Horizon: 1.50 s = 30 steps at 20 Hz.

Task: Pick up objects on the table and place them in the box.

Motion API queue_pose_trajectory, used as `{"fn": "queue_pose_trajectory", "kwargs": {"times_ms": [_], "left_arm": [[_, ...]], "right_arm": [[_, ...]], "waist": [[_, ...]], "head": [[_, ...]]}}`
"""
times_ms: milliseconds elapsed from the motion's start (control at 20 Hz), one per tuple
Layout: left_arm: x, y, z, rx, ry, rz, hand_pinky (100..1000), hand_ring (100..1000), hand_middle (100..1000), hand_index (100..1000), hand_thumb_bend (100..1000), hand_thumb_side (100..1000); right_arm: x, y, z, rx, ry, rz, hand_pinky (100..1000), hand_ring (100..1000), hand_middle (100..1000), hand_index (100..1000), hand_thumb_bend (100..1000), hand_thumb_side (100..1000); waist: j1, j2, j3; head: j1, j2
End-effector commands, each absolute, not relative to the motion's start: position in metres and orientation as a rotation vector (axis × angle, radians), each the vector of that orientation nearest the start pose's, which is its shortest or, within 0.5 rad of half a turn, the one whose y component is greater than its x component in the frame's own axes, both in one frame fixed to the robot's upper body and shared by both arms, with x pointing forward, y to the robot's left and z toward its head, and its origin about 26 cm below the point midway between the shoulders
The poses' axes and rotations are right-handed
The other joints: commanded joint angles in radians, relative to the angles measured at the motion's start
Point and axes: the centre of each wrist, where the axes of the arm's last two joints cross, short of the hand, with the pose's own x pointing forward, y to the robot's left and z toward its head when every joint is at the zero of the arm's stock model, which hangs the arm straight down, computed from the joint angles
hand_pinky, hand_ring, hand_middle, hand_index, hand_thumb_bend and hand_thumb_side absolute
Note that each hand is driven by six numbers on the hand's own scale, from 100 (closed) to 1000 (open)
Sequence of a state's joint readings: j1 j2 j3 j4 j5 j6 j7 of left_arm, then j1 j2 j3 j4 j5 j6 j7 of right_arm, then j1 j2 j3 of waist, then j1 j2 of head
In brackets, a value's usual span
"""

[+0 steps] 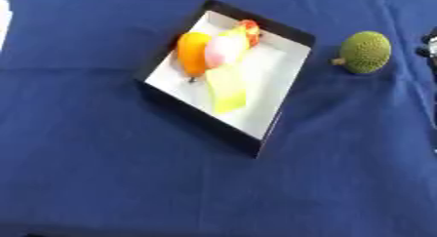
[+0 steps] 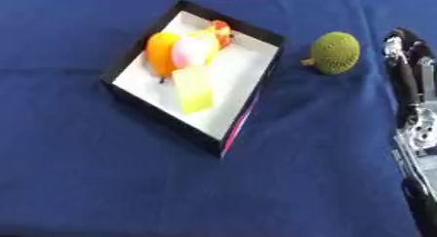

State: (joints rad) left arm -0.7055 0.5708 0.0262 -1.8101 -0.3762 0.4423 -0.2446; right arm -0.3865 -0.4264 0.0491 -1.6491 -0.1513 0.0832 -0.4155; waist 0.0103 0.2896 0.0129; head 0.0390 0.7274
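Note:
A black-walled box [image 1: 288, 30] with a white floor lies askew at the upper middle of the blue cloth. Inside it lie an orange fruit [image 1: 193, 52], a pink round piece [image 1: 225, 50], a pale yellow piece [image 1: 225, 88] and a small red and yellow thing [image 1: 249, 30]. A green bumpy fruit [image 2: 334, 52] with a short stem rests on the cloth just right of the box. My right hand [image 2: 406, 68] lies along the right edge, a little right of the green fruit, fingers straight and holding nothing. My left hand does not show.
The blue cloth [image 1: 102, 172] covers the whole table. My right forearm [image 2: 418, 148], black with silver joints, runs down the right edge in the right eye view.

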Motion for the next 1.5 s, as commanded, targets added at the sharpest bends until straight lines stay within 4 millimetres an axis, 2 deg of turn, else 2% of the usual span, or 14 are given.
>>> {"fn": "queue_pose_trajectory", "kwargs": {"times_ms": [50,200,250,300,350,500,600,850,1050,1500], "left_arm": [[0.324,0.299,0.327,0.779,-1.947,-0.509,725,790,860,877,100,754],[0.316,0.32,0.309,0.751,-1.961,-0.376,727,791,866,889,123,769],[0.313,0.327,0.302,0.746,-1.967,-0.333,729,792,867,892,157,757],[0.31,0.334,0.295,0.742,-1.972,-0.289,730,791,867,892,100,728],[0.307,0.342,0.288,0.739,-1.975,-0.244,730,790,867,892,175,749],[0.3,0.366,0.267,0.741,-1.976,-0.107,727,787,866,892,174,729],[0.302,0.374,0.257,0.724,-1.984,-0.047,726,788,866,890,179,724],[0.313,0.378,0.233,0.657,-2.018,0.049,725,791,868,888,189,727],[0.318,0.38,0.221,0.615,-2.059,0.129,725,792,869,888,193,723],[0.327,0.378,0.203,0.529,-2.145,0.282,725,792,871,884,193,710]], "right_arm": [[0.352,-0.294,0.17,-0.42,-2.009,-0.053,984,839,807,891,100,744],[0.352,-0.293,0.171,-0.417,-2.015,-0.058,984,839,807,891,100,743],[0.352,-0.292,0.172,-0.414,-2.016,-0.059,984,839,807,891,100,743],[0.352,-0.291,0.172,-0.41,-2.018,-0.059,983,839,807,891,100,747],[0.352,-0.29,0.173,-0.406,-2.02,-0.059,983,839,807,891,100,742],[0.353,-0.287,0.174,-0.393,-2.027,-0.057,983,840,807,891,100,738],[0.353,-0.286,0.176,-0.388,-2.032,-0.056,983,840,808,891,100,734],[0.354,-0.286,0.186,-0.393,-2.05,-0.023,983,846,811,895,100,696],[0.353,-0.288,0.206,-0.402,-2.073,0.062,983,853,817,901,100,650],[0.351,-0.289,0.256,-0.504,-2.023,0.435,976,877,835,911,100,509]], "waist": [[-0.015,-0.035,0.002],[-0.02,-0.031,-0.001],[-0.021,-0.03,-0.004],[-0.023,-0.03,-0.007],[-0.024,-0.029,-0.01],[-0.029,-0.027,-0.018],[-0.032,-0.026,-0.02],[-0.04,-0.027,-0.024],[-0.049,-0.03,-0.03],[-0.06,-0.037,-0.038]], "head": [[-0.009,-0.011],[-0.012,-0.016],[-0.012,-0.017],[-0.012,-0.019],[-0.013,-0.02],[-0.016,-0.021],[-0.017,-0.023],[-0.006,-0.016],[0.0,-0.012],[0.012,0.002]]}}
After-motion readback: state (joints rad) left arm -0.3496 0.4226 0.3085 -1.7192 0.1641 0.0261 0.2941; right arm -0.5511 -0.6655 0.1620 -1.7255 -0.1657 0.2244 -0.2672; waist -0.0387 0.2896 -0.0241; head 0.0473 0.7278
